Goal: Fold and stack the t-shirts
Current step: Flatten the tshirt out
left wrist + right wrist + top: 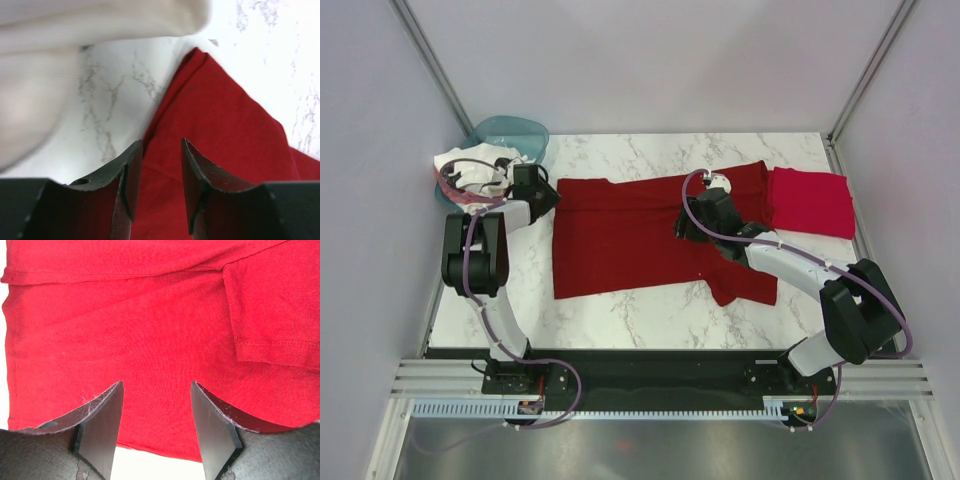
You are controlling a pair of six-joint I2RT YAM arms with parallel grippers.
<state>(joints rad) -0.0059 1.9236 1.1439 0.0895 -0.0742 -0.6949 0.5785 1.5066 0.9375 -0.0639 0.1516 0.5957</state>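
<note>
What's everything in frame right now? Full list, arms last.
dark red t-shirt: 1, dark red, mid-table, its far side folded in
crimson-pink t-shirt: 1, crimson-pink, folded, far right beside the dark red one's sleeve
white t-shirts: heap, count unclear, white with dark marks, far left in the basin
basin: 1, translucent teal, far-left corner
table: 1, white marble, under everything
left claw: 1, black, open, over the dark red t-shirt's left edge
right claw: 1, black, open, over the dark red t-shirt's right part, near a sleeve
</note>
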